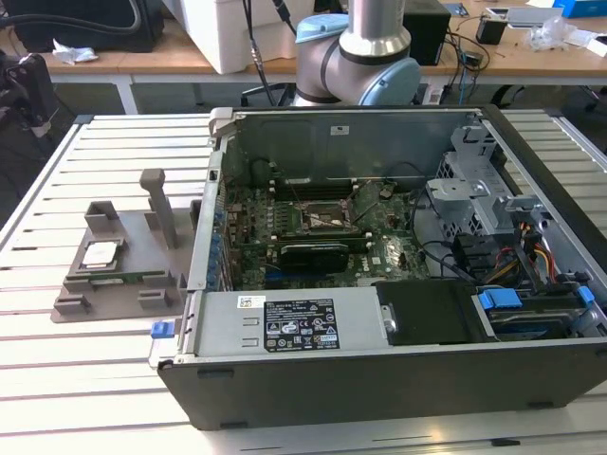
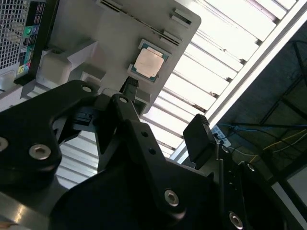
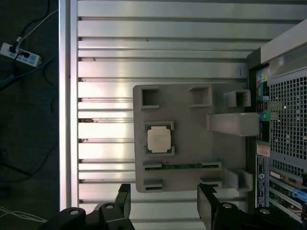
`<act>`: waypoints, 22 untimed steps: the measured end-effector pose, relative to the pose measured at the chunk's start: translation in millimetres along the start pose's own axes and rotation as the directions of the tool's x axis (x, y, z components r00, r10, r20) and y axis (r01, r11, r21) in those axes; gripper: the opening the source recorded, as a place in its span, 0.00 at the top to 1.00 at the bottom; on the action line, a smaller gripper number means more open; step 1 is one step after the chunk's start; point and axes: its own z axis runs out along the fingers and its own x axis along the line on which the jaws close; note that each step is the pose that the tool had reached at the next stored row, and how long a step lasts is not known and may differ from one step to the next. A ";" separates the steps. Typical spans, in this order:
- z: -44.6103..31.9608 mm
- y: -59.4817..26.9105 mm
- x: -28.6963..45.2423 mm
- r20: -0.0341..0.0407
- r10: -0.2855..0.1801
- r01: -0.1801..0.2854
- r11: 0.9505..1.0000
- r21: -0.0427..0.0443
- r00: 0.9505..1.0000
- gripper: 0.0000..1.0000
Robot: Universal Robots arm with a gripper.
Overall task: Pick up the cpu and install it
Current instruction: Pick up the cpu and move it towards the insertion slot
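Orientation: the cpu (image 1: 101, 254) lies flat, silver top up, seated in a square recess of the grey tray (image 1: 71, 305). It is square, so no long axis can be named. In the first wrist view its edges (image 3: 159, 140) run parallel to the tray's edges.

Location: the tray sits at the exterior view's left, lower left of the frame, on the slatted table (image 1: 95, 379). The open computer case (image 1: 379, 379) stands just beside the tray on the exterior view's right. Inside the case, the socket (image 1: 327, 220) sits at mid-frame.

Edges and room: an upright post (image 1: 159, 204) rises from the tray between the cpu and the case. A thin green strip (image 3: 182, 166) stands edge-on in a slot just beside the cpu's recess. Bare slats surround the tray on the sides away from the case. In the first wrist view the table ends at a metal rail, with floor and a power strip (image 3: 19, 53) beyond it.

Claw: the gripper (image 3: 164, 191) is spread wide with nothing between its fingers (image 3: 123, 203). The cpu lies beyond the fingertips, in line with the gap between them, clear of both. The green strip and the tray's edge lie between the cpu and the fingertips.
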 end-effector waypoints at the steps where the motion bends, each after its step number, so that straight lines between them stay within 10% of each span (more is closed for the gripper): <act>1: 0.1 0.0 0.0 0.000 0.000 0.000 1.000 0.000 1.000 0.34; 22: 25.9 4.2 -3.2 0.000 0.000 0.000 1.000 0.006 1.000 0.34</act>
